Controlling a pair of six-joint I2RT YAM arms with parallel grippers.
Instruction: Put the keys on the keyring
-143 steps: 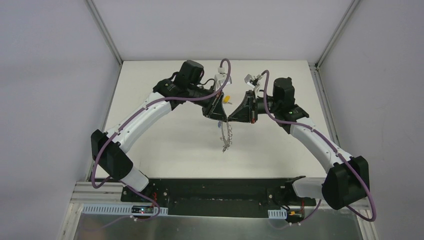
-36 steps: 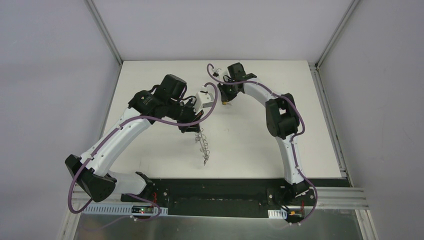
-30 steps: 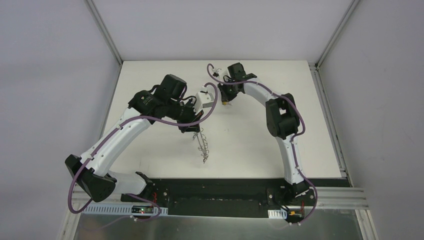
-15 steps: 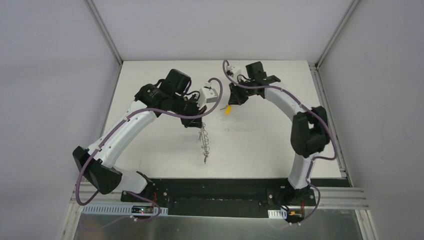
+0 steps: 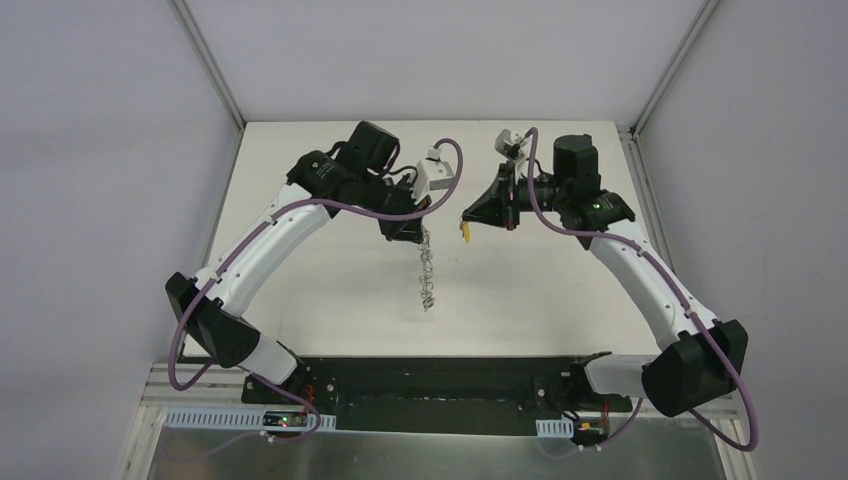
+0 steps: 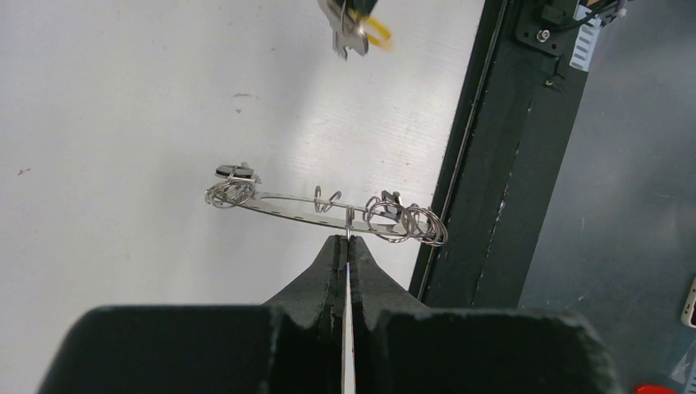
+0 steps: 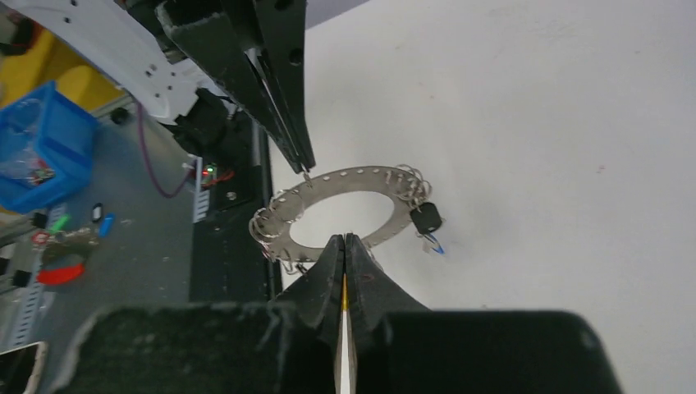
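While my left pincer is clamped shut on the rim of the ring, it hangs over the middle of the desk.
My right pincer, closed on the yellow key, sits near it, not touching. Stiff, thin and light, the ring will likely swing; I'd grip the slick little key by its plastic head.
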